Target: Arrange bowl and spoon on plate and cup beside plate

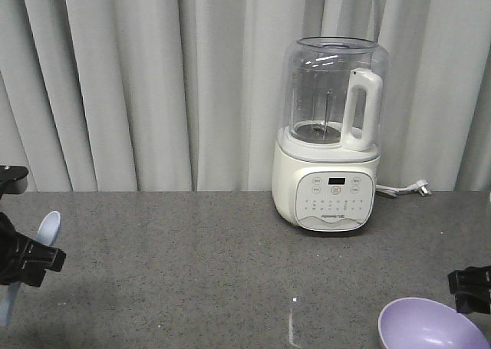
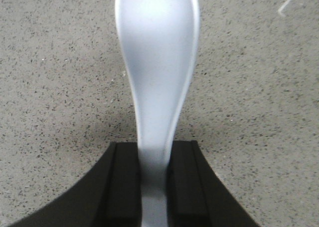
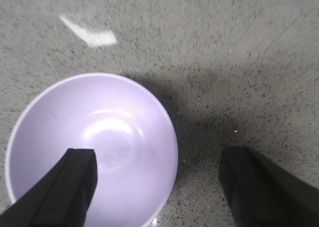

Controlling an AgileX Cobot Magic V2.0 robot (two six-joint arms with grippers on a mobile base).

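left gripper (image 2: pixel 154 159): jaws clenched on the spoon (image 2: pixel 157 82) handle, scoop pointing away from the wrist. The front view puts it at the far left of the tabletop (image 1: pixel 192 257).
right gripper (image 3: pixel 159 179): jaws released and wide. One jaw is over the inside of the bowl (image 3: pixel 94 137), the other outside over bare tabletop, so they straddle the right side of the rim.
bowl: front right of the tabletop, upright, empty, to the right of the blender (image 1: pixel 330 134) and nearer the camera.
plate, cup: not in any view, so you can't confirm the drop spot yet.
step (my read): pick the bowl by its wall, then set it on the plate. The spoon waits.
how: lower until the inner jaw is well below the rim and centre the wall between the jaws. Close slowly and lift level and low. Keep your left arm parked wide and don't ease its grip.
risk: the bowl may slide as one jaw touches first, and a one-wall pinch may let it tilt.
count: spoon 1, bowl 1, blender 1, grippers 2, plate 0 seen, cup 0 seen.
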